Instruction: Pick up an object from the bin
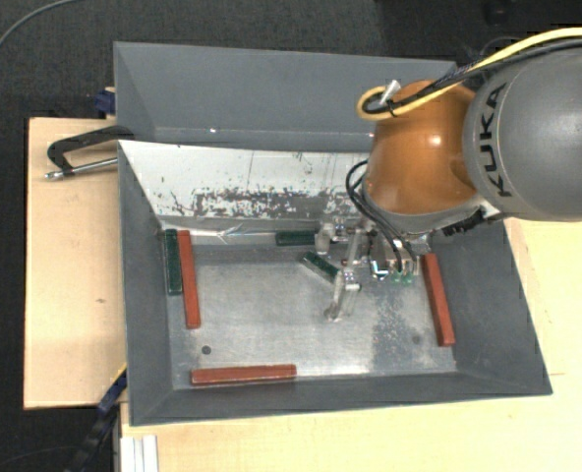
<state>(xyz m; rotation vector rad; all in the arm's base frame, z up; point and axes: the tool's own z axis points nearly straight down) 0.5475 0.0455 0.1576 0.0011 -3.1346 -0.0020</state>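
Observation:
My gripper [346, 281] hangs low over the middle of the bin floor, a little right of centre. Just left of it lies a short dark green bar [318, 263], tilted, with its right end under or against the gripper. A second dark green bar [295, 237] lies flat along the foot of the back wall, slightly further left. Whether anything is held cannot be made out.
A red-brown bar [438, 299] lies along the right wall near the gripper. Another red-brown bar [189, 291] and a dark green bar [173, 263] lie side by side by the left wall. A third red-brown bar [244, 373] lies along the front wall. A small dark speck [206, 351] sits front left.

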